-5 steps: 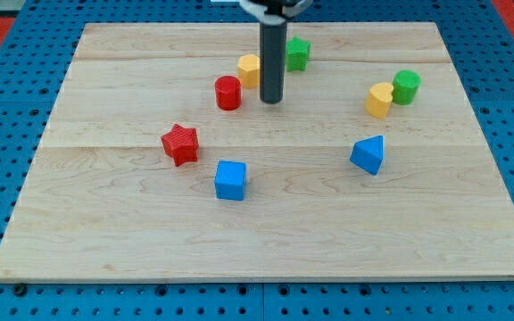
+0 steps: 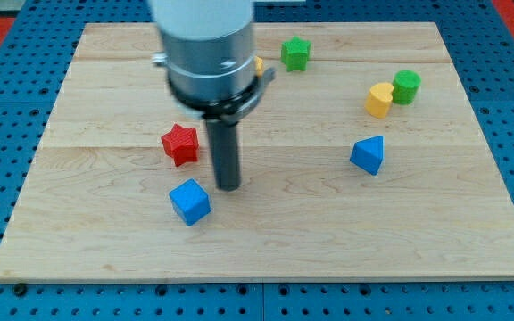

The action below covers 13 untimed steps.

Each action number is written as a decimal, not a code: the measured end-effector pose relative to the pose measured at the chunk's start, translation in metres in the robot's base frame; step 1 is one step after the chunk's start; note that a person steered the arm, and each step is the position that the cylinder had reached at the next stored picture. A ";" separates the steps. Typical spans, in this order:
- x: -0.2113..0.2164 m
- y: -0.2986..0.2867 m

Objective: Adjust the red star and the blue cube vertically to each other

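Observation:
The red star (image 2: 180,144) lies on the wooden board (image 2: 266,241), left of centre. The blue cube (image 2: 190,201) sits below it, slightly to the right, turned at an angle. My tip (image 2: 228,186) rests on the board just right of and slightly above the blue cube, with a small gap between them. It is to the lower right of the red star. The arm's grey body hides the board above the star, including the red cylinder seen earlier.
A green block (image 2: 295,53) sits near the view's top. A yellow block (image 2: 379,99) and a green cylinder (image 2: 406,86) sit together at the right. A blue triangular block (image 2: 368,154) lies right of centre. A sliver of yellow block (image 2: 257,66) shows beside the arm.
My tip has moved from near the top blocks down to beside the blue cube. The blue cube has shifted left and down and rotated. The red star has barely moved.

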<state>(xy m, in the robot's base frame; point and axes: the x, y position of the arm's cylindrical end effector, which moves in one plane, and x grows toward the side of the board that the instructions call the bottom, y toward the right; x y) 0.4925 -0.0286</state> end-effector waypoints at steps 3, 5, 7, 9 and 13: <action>-0.030 -0.061; -0.027 -0.017; 0.002 -0.039; 0.008 0.020; -0.023 0.054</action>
<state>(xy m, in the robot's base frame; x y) 0.4697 0.0254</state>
